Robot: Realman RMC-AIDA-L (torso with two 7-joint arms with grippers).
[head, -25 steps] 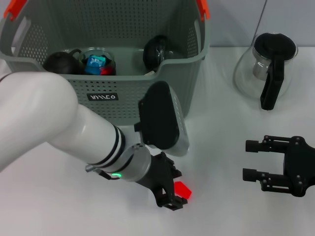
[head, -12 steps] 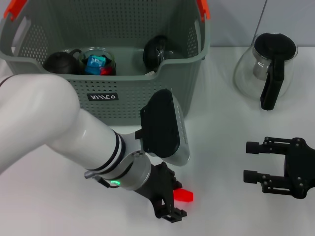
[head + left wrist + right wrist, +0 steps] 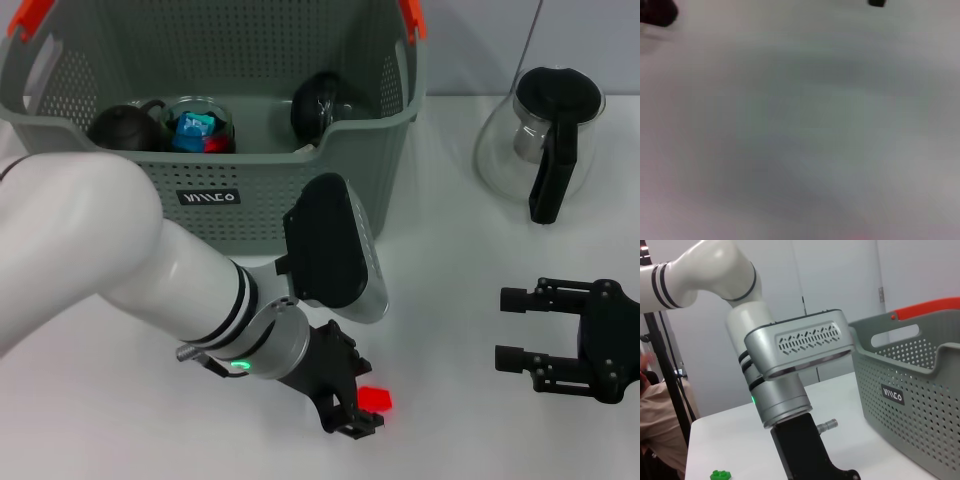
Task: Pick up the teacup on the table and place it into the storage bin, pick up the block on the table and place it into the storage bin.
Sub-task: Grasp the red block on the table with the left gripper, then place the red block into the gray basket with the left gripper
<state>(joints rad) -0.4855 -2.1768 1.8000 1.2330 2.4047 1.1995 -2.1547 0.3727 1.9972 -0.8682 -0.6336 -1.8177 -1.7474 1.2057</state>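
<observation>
Smooth white tabletop (image 3: 450, 330), matte and plain. At the back, large grey plastic storage bin (image 3: 260, 190): walls perforated with rows of small round holes, solid rim, orange handle clips at the top corners, small black label on the front wall. Inside the bin, round dark teacup (image 3: 125, 127) with a handle, a clear glass cup (image 3: 198, 122) with blue and red pieces in it, and another dark rounded vessel (image 3: 318, 105) leaning against the far right side.

Small red block (image 3: 374, 399), bright and glossy, angular, lying on the tabletop in front of the bin, well clear of it. Left pincer (image 3: 355, 405) lowered right at the block, black fingers on either side of it; jaws part open, though whether actually pressing the block cannot be told. Behind it, thick glossy white arm with black bands, a silver-grey wrist housing and a small green light.

To the right, clear rounded glass teapot (image 3: 540, 140) with black lid and black handle, standing upright on the tabletop beside the bin. Right pincer (image 3: 512, 325) held above the tabletop near the right edge, black, two parallel fingers spread wide apart, holding nothing.

Small green studded brick (image 3: 721, 474) on the tabletop, seen in the right wrist view only.
</observation>
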